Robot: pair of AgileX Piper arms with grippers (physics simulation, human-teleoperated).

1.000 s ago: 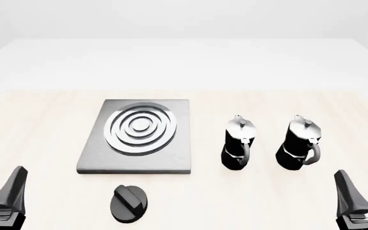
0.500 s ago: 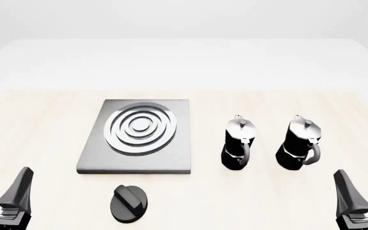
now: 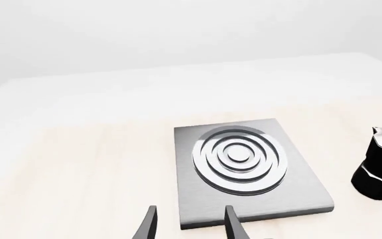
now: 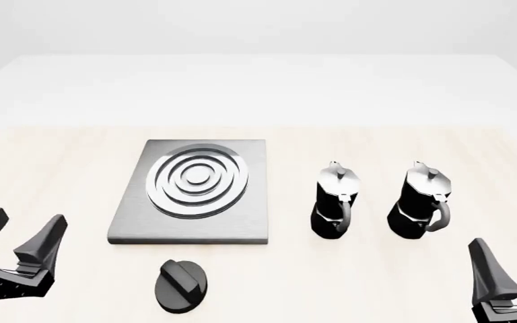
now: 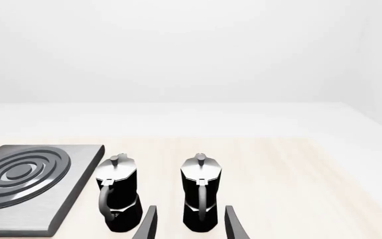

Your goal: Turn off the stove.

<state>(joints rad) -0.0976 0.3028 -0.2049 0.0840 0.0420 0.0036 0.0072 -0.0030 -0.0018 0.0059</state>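
The stove is a flat grey metal plate (image 4: 155, 222) with concentric silver burner rings (image 4: 197, 180) left of the table's middle. It also shows in the left wrist view (image 3: 304, 186) and the right wrist view (image 5: 65, 199). Its small round black knob (image 4: 182, 286) with a ridge lies on the table just in front of the plate. My left gripper (image 4: 21, 232) is open and empty, to the left of the knob and apart from it. My right gripper (image 4: 514, 252) is open and empty at the front right.
Two black-and-silver moka pots stand right of the stove: one (image 4: 336, 200) nearer it, the other (image 4: 420, 200) further right. Both show in the right wrist view (image 5: 119, 194) (image 5: 201, 191), just ahead of the right fingers. The table is light wood.
My left gripper has risen and moved right, toward the knob, with both fingers now in view. The right gripper, stove, knob and pots have not moved.
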